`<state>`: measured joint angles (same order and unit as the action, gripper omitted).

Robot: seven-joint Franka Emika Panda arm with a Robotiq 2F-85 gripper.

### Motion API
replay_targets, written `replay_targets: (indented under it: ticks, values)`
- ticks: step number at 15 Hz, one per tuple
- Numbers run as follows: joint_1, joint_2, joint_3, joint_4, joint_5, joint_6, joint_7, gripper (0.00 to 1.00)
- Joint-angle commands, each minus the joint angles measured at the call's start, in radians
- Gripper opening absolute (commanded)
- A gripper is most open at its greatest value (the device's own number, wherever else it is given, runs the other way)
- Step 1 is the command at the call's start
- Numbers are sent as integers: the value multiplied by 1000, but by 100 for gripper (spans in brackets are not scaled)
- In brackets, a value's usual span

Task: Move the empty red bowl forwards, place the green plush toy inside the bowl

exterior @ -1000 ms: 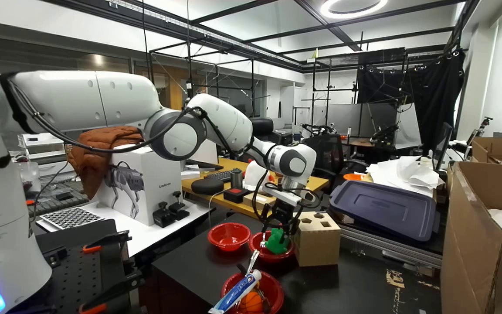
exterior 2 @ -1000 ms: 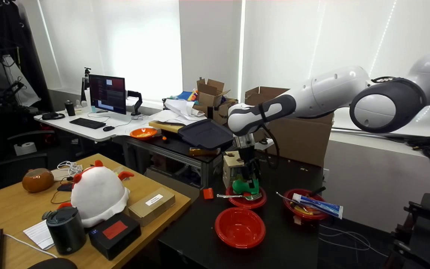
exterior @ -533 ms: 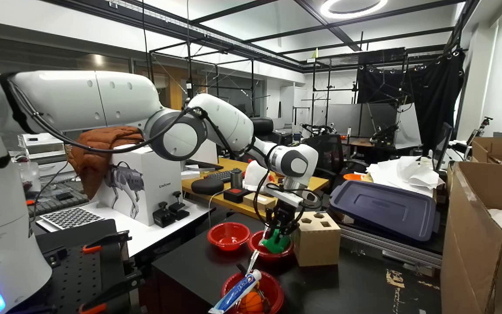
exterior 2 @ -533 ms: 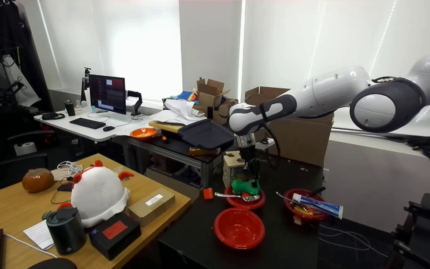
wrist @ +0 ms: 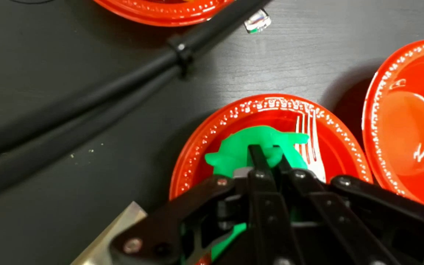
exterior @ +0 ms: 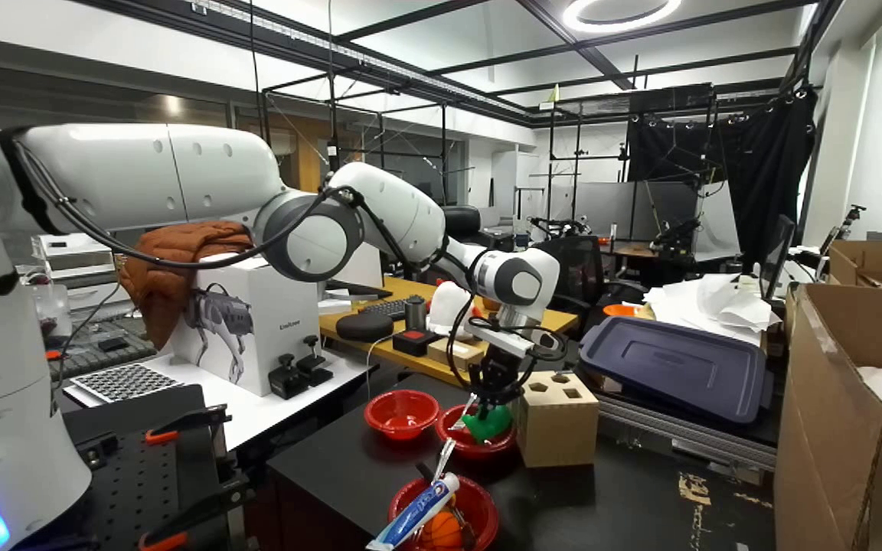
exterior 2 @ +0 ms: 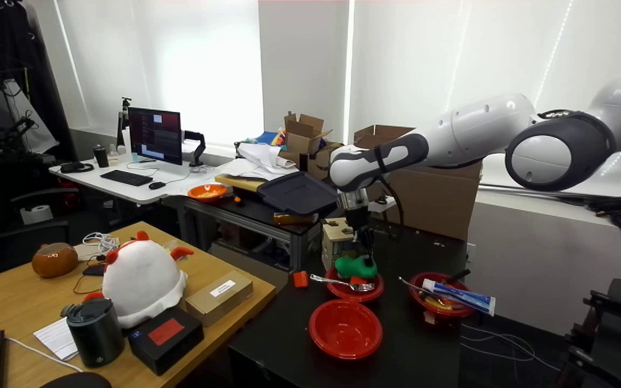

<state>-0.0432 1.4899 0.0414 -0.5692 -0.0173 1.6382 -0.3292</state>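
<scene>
Green toy (exterior 2: 351, 268) was pinched in the claw (wrist: 266, 151); grasping seemed in progress, lifting into the empty bowl (exterior 2: 345, 330) due next.

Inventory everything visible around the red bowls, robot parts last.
empty bowl: one, red, on black table
second bowl: one, red, beside wooden box
third bowl: one, red, on table
wooden box: one, tan, on table
toy: one, green, in second bowl
fork: one, silver, in second bowl
patch: one, red, in second bowl
block: one, red, on table
tube: one, blue-white, across third bowl
ball: one, orange, in third bowl
handles: two, black and silver, at third bowl
bits: count unclear, yellow, in third bowl
gripper: one, black, fingers close together at toy
arm: one, white, over table
</scene>
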Motion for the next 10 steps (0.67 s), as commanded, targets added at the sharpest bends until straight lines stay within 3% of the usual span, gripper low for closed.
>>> replay_targets:
  ticks: [1, 10]
  values:
    - [12, 0, -10, 51, -11, -91, 0, 2]
    - [43, -1, -16, 105, -21, -213, 6, 2]
